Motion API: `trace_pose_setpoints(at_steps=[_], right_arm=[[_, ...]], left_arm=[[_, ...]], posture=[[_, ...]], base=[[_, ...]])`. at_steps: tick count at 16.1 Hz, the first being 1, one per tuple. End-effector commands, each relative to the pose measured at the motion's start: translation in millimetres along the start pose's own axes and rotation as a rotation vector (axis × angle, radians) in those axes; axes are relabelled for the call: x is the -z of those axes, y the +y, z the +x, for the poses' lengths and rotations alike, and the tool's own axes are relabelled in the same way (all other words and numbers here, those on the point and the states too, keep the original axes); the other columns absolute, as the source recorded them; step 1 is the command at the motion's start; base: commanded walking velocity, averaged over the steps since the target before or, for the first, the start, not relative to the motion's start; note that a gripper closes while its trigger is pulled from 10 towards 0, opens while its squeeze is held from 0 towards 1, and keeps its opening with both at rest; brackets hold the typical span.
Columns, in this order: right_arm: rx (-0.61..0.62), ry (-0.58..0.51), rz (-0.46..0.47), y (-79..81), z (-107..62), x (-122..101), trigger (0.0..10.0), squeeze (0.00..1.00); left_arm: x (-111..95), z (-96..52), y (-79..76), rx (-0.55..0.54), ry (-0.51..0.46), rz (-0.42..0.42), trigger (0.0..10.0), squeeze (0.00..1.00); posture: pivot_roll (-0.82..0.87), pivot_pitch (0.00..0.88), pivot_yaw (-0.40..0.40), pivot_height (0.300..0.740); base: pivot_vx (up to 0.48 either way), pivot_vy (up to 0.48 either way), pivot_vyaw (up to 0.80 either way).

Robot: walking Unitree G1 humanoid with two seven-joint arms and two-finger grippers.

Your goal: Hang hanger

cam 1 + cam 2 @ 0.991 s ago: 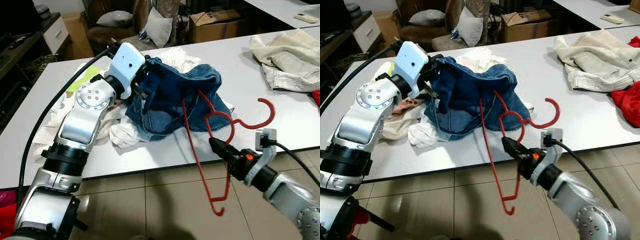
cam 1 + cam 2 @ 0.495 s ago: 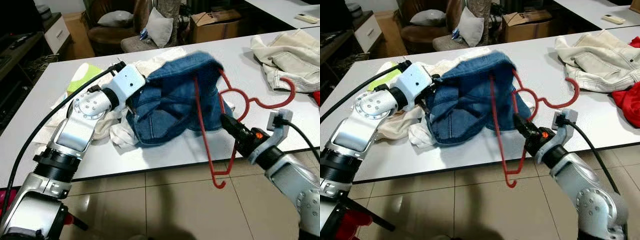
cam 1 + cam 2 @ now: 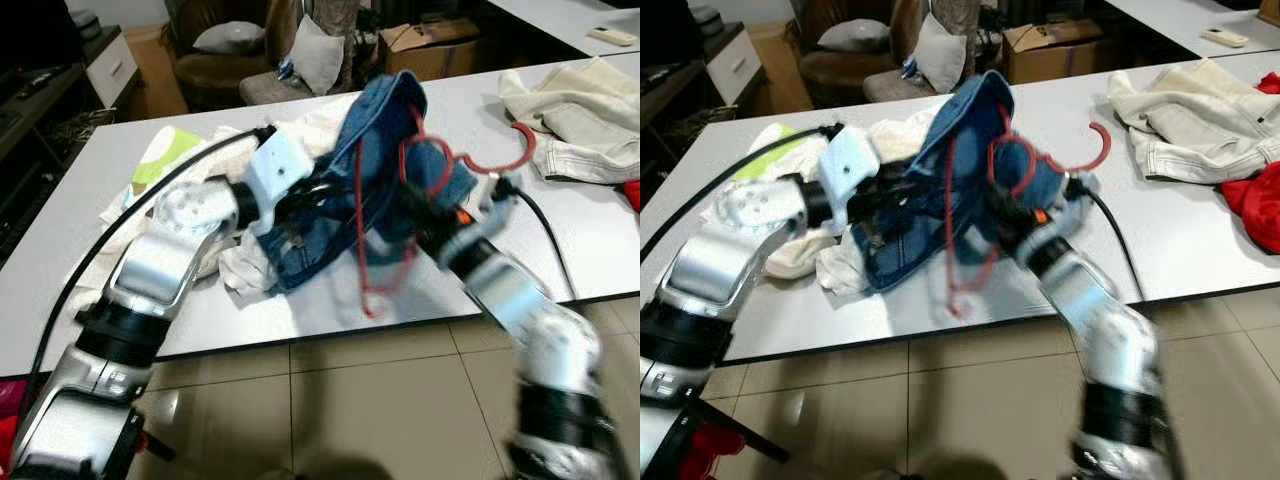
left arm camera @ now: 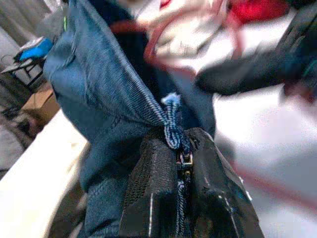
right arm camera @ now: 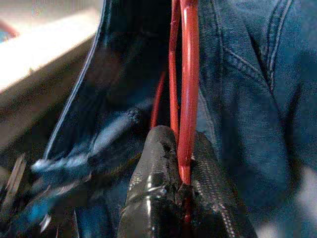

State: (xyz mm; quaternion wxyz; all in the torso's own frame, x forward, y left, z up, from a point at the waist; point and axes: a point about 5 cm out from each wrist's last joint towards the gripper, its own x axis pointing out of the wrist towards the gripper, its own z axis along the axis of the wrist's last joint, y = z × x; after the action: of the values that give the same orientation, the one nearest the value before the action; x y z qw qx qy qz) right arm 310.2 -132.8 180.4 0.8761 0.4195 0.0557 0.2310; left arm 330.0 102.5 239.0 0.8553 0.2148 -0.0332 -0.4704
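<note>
Now your right end effector [image 3: 428, 215] has swung in from the tabletop's [image 3: 300, 310] near edge and sits tight against the denim garment [image 3: 385, 160], carrying the red hanger [image 3: 372, 225] with it; a second ago that hanger dangled past the edge below the garment, and now its hook [image 3: 515, 150] stands just right of the denim while its lower loop lies in front of the cloth; the right wrist view shows those fingers [image 5: 158, 198] closed hard on the red wire; your left end effector [image 3: 300, 200], just left of the garment, is pinched shut on a denim edge, with a frayed loop [image 4: 173, 121] caught between the pads; the garment has risen from a heap into a peak; you look to be mid-threading, and blur hides whether the wire is inside the cloth.
</note>
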Motion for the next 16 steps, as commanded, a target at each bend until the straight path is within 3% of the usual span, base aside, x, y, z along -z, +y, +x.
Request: trace_pose_setpoints(at_steps=[1,4,6,7,10,12,14,16], right_arm=[[0.021,-0.072,0.019,-1.0,6.1,-7,10.0,0.00],[0.009,-0.115,0.158,3.0,20.7,-3,10.0,0.00],[0.065,-0.136,0.136,0.9,29.7,-1,10.0,0.00],[0.114,-0.180,0.155,-1.8,34.6,-2,10.0,0.00],[0.139,-0.233,0.156,1.5,43.0,-3,10.0,0.00],[0.132,-0.272,0.203,7.5,49.2,-2,10.0,0.00],[0.086,-0.288,0.154,17.2,50.8,-1,10.0,0.00],[0.068,-0.326,0.157,20.5,49.5,-4,10.0,0.00]], left_arm=[[-19,-3.1,4.5,0.026,-0.066,-0.016,0.0,0.00],[-29,-1.0,4.8,0.091,-0.060,-0.034,0.0,0.00],[-34,1.5,6.7,0.109,-0.054,-0.085,0.0,0.00],[-37,0.4,1.3,0.170,-0.050,-0.121,0.0,0.00],[-34,-0.6,-3.7,0.214,-0.003,-0.128,0.0,0.00],[-29,-0.3,-2.6,0.195,0.048,-0.111,0.0,0.00],[-24,0.0,5.0,0.113,0.069,-0.109,0.0,0.00],[-23,-1.0,2.2,0.131,0.073,-0.113,0.0,0.00]], posture=[[-0.13,0.000,0.139,0.740],[-0.12,0.000,0.143,0.740],[-0.12,0.000,0.154,0.740],[-0.12,0.000,0.160,0.740],[-0.12,0.000,0.165,0.740],[-0.11,0.000,0.161,0.740],[-0.11,0.000,0.159,0.740],[-0.11,0.000,0.156,0.740]], base=[[0.000,0.000,0.00],[0.000,0.000,0.00],[0.000,0.000,0.00],[0.000,0.000,0.00],[0.000,0.000,0.00],[0.000,0.000,0.00],[0.000,0.000,0.00],[0.000,0.000,0.00]])
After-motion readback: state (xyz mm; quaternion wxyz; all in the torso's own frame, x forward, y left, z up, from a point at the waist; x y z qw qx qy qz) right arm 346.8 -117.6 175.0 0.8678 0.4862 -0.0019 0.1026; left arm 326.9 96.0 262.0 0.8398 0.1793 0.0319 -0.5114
